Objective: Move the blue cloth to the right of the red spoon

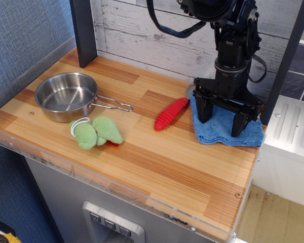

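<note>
blue cloth point(219, 130) | under end effector point(222, 119) | right of red spoon point(171, 114)

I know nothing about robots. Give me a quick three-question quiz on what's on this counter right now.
1. True or false: the blue cloth lies right of the red spoon.
2. What hangs directly above the cloth?
A. the steel pan
B. the pincer
C. the green plush toy
3. Fill in: the pan's wire handle points toward the ____.

Key: 1 true. 2 B. 3 spoon.
</note>
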Controlling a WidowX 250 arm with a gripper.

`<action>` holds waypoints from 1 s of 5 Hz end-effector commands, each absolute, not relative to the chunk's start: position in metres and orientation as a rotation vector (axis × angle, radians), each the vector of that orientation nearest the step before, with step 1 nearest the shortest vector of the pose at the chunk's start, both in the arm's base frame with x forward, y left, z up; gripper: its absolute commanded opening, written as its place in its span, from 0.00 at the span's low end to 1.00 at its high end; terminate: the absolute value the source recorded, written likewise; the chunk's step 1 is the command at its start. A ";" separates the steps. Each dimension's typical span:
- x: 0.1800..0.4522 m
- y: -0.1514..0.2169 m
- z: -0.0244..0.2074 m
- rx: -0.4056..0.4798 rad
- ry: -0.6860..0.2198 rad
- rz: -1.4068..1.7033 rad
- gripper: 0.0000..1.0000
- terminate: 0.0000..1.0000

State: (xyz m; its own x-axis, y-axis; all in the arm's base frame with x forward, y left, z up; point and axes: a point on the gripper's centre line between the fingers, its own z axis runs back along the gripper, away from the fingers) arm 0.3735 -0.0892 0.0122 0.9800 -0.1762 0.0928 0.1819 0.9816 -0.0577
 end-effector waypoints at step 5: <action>0.362 -0.081 0.065 -0.081 -0.148 -0.140 1.00 0.00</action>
State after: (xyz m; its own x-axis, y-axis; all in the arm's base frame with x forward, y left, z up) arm 0.3572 -0.0809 0.0404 0.9866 -0.1391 0.0851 0.1449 0.9873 -0.0656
